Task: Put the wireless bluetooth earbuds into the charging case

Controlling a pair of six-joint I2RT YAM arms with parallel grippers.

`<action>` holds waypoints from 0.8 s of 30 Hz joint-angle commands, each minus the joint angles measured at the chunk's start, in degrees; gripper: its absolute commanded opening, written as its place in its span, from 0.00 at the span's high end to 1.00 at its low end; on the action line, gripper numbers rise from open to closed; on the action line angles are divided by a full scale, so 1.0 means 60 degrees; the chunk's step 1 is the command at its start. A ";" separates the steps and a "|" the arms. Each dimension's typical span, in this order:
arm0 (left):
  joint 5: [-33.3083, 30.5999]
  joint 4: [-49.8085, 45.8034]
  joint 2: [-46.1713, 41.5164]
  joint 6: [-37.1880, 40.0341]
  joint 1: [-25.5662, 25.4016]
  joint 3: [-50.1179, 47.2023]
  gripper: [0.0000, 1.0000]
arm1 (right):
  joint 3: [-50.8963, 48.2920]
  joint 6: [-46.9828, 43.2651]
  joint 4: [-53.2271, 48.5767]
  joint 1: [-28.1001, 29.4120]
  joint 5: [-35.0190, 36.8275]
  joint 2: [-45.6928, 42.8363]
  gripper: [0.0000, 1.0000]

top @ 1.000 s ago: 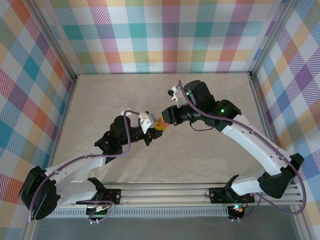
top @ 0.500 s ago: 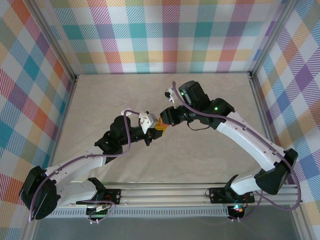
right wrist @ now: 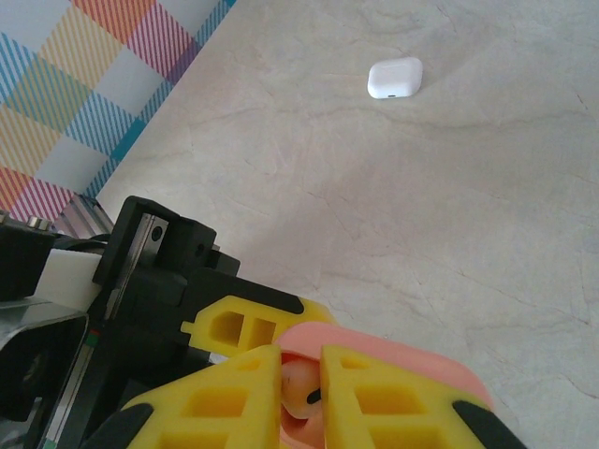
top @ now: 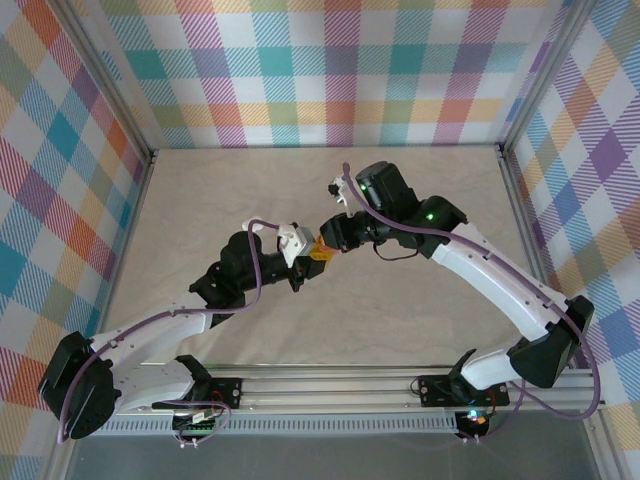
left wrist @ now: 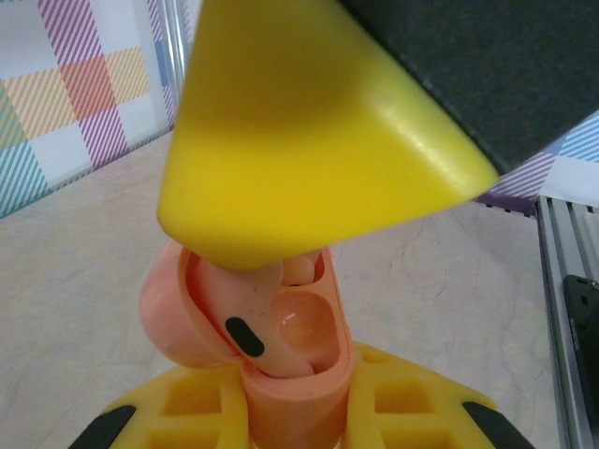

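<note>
Left tool (top: 305,262) clenches one salmon case (left wrist: 178,309); right tool (right wrist: 299,383), nearly clenched, sits above its one earbud (left wrist: 248,323); one white case (right wrist: 395,78) lies beyond.

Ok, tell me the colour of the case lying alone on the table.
The case is white, clearest in the right wrist view.

Over the last second I've watched my right arm (top: 480,270) swing a little to the left, wrist and elbow both. That carried the right gripper (top: 325,246) slightly further in over the case (left wrist: 290,402). Its jaws have narrowed a touch around the earbud (right wrist: 298,385).
</note>
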 commanded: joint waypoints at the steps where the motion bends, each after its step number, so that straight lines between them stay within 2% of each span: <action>1: -0.0035 0.0610 -0.0049 -0.0035 -0.0120 0.0071 1.00 | -0.0004 0.0012 -0.0151 0.0045 -0.0147 -0.0008 0.81; 24: -0.0179 0.0625 0.0013 -0.0081 -0.0119 0.0039 1.00 | -0.0079 0.0291 -0.0432 0.0323 -0.0049 -0.0176 0.83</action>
